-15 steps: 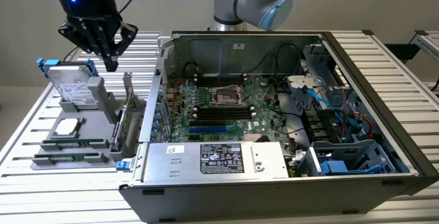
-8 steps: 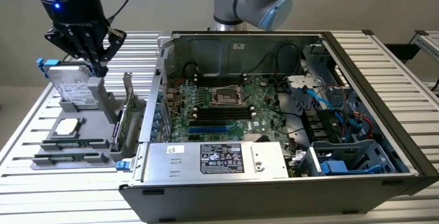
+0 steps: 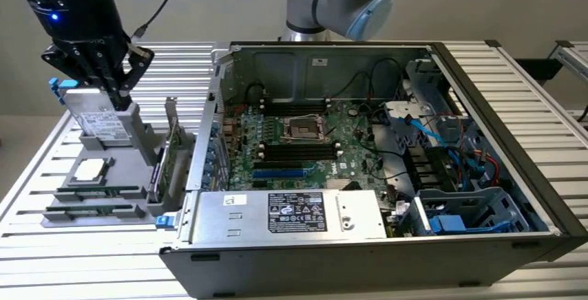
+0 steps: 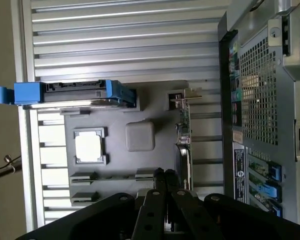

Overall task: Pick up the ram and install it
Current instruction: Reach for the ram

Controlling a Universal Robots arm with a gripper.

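Closest to the wrist camera, the claw (image 4: 163,175) shows its black fingers (image 4: 151,205) drawn together, clenched tip to tip. In the exterior view we see the claw (image 3: 120,99) hanging over the far end of a grey tray (image 3: 129,176). Its tips sit in front of the upper edge of a silver drive (image 3: 96,124) with blue clips, which stands tilted in the tray. We cannot tell whether the tips touch the drive.

The ram (image 3: 99,191), a narrow green stick, lies in a holder at the near end of the tray, well apart from the claw. A second stick (image 3: 92,210) lies just beside it, nearer to us. Between the ram and the drive rests a square silver chip (image 3: 89,170) in its own recess.

A wider green card (image 3: 165,155) stands on edge along the side of the tray that faces the computer case (image 3: 551,204). The case lies open on the ribbed metal surface (image 3: 74,272), just beside the tray on the exterior view's right. Inside it we see the motherboard (image 3: 317,142) with its long black slots (image 3: 289,152).
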